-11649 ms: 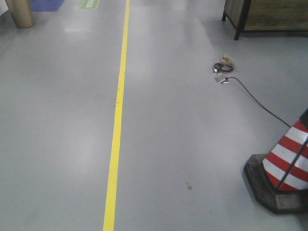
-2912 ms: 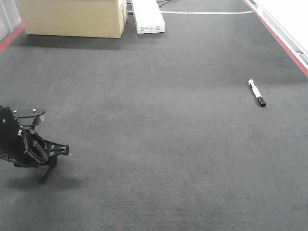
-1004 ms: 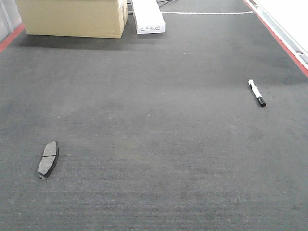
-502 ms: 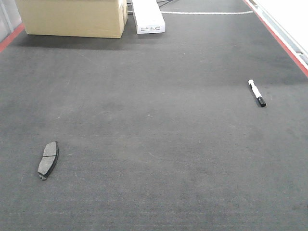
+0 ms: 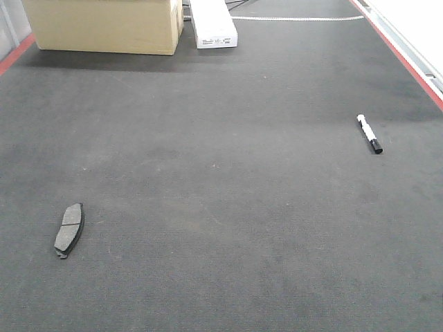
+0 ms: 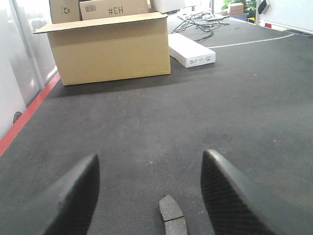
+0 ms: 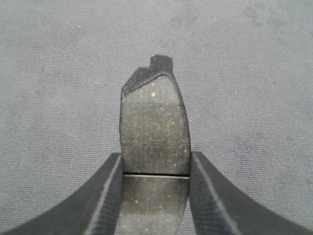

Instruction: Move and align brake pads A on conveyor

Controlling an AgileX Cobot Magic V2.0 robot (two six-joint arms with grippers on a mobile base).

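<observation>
Belt: pad 1 lower left, long axis up-frame, beneath wide-open left claw. Right claw clamps pad 2.

Dark charcoal belt, red strips along edges. Grey-brown pad with dark backing; 2nd pad speckled grey. Black-and-white pen. Tan cardboard box, white carton.

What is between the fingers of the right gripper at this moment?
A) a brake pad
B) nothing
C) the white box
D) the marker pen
A: in the right wrist view the right gripper is closed on a brake pad, one finger on each side, while the marker pen lies on the conveyor.
</observation>
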